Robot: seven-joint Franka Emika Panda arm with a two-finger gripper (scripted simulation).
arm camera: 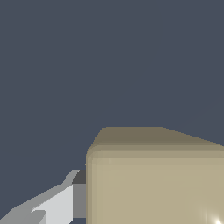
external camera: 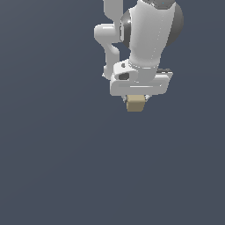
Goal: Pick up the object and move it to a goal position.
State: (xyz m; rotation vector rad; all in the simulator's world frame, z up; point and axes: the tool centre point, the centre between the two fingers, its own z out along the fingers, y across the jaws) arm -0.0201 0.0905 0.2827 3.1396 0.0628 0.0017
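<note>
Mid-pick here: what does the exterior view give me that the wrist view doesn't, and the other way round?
Only the exterior view shows the arm from above and the whole white gripper, with the cube poking out beneath it, narrower than the gripper body.

Only the wrist view shows the cube close up: plain, slightly shiny faces, rounded edges, and one of the fingers beside its side face; whether they touch is unclear.

Both show the tan cube at the gripper against a plain dark grey background. No goal marker shows in either view.
</note>
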